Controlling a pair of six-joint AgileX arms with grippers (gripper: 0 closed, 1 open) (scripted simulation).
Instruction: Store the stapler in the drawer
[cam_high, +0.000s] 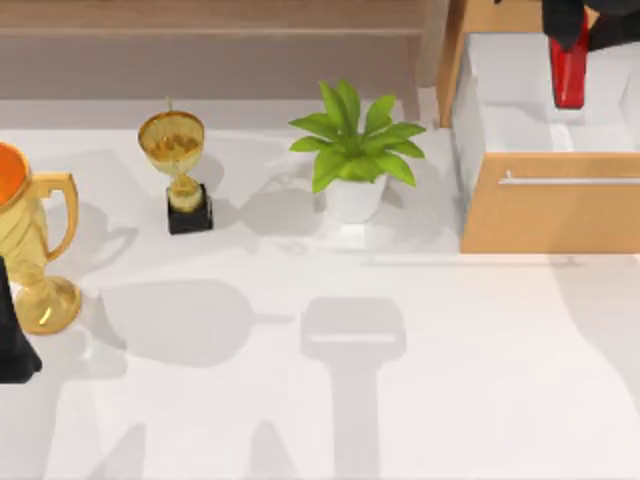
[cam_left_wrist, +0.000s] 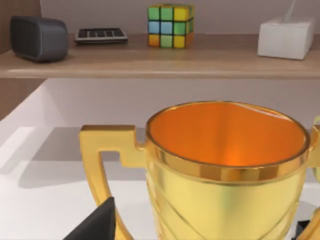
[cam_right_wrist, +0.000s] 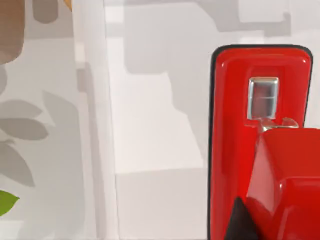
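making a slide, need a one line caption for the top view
Right gripper holds the red stapler over the open drawer, beside a potted plant and two trophies.

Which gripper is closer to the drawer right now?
Right. The right gripper is above the open drawer, with the stapler over its white interior. The left gripper sits at the table's far left by the large trophy.
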